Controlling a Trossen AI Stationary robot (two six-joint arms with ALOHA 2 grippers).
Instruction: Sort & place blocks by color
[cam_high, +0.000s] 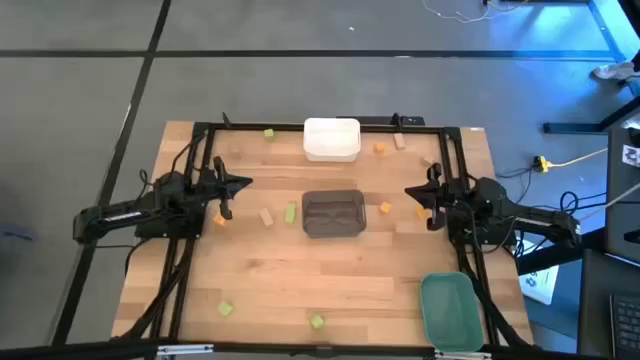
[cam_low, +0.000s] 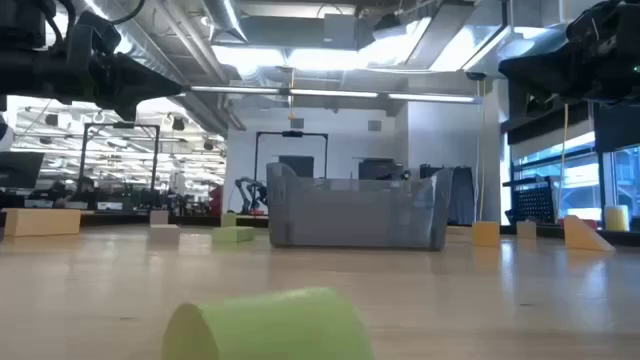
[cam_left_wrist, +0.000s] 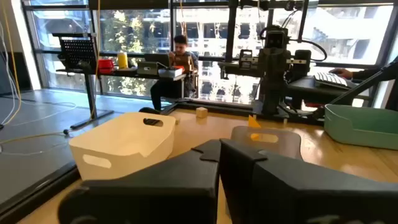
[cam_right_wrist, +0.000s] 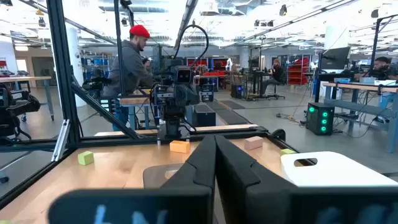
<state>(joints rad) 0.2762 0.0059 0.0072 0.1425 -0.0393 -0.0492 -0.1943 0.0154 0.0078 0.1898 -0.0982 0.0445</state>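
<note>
While small blocks (cam_high: 291, 213) lie scattered across the wooden desk (cam_high: 300, 280), the left hand (cam_high: 238, 184) hovers at the desk's left side, fingers closed and empty. A dark grey bin (cam_high: 333, 213) sits mid-desk. The right hand (cam_high: 412, 191) hovers at the right, likewise closed and empty.

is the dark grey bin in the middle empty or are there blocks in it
Empty: the high view shows only the bare ribbed floor of the dark grey bin; blocks lie on the table around it.
</note>
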